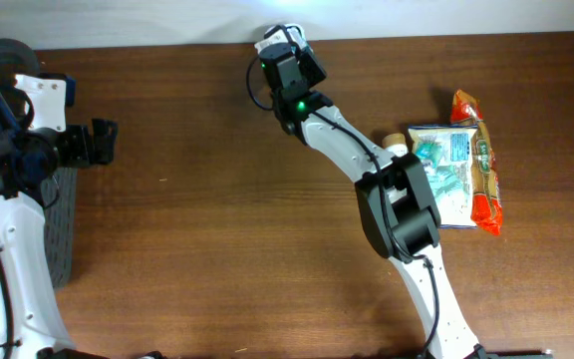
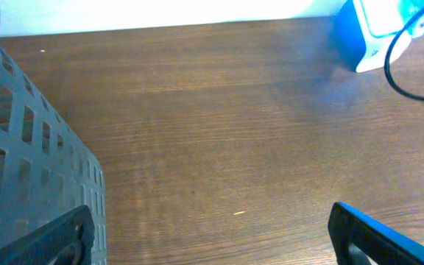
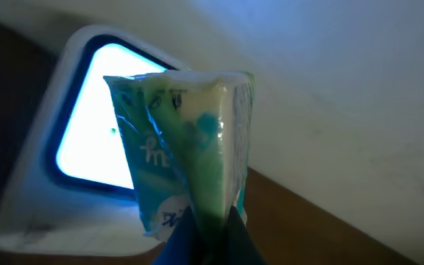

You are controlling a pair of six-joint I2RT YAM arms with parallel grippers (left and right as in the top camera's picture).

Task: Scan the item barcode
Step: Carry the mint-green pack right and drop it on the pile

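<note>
And there we were at the top edge of the overhead view: our right gripper [image 1: 285,48] was up at the far rim of the table [image 1: 217,249], just left of top centre, its arm running in from the bottom right of the frame. In the right wrist view we saw the jaws pinched tight on the lower edge of a green-and-white packet [image 3: 186,140], which stood upright in the middle of the frame, its plastic crinkled. Right behind it, filling the left half of that view, glowed the scanner [image 3: 79,147], a white housing with a bright blue-white window. The packet overlapped the window's right side, though whether the two touched we could not tell. Over at the left edge of the overhead view our left gripper [image 1: 103,140] hung with its jaws spread wide and empty, a little higher in the frame than a grey slatted basket [image 1: 63,219]. Its wrist camera showed that basket in the lower left, both fingertips [image 2: 374,232] low in the frame with bare wood between them, and the scanner's blue-lit body in the upper right corner. At the right of the overhead view a blue-green pack [image 1: 446,175] lay touching an orange-red snack bag [image 1: 484,170].
</note>
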